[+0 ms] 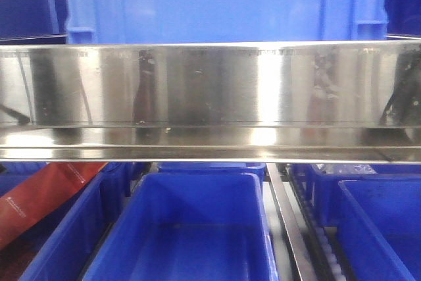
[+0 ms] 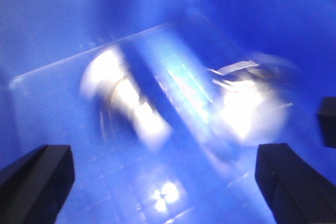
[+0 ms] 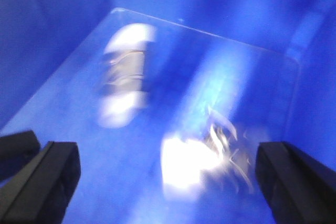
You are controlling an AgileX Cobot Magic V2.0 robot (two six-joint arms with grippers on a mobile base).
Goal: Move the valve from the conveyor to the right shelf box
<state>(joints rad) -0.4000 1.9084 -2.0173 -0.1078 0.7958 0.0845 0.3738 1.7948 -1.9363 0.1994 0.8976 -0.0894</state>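
Your left hand (image 2: 165, 182) open above blue bin (image 2: 42, 19); right hand (image 3: 168, 179) open over blue box (image 3: 52, 35). Blurred pale, silvery pieces on both floors; valve not identifiable. Conveyor partly seen.

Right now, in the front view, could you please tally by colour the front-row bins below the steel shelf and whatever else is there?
Blue bins: 3
Red packet: 1
Silver steel shelf: 1
Total: 5
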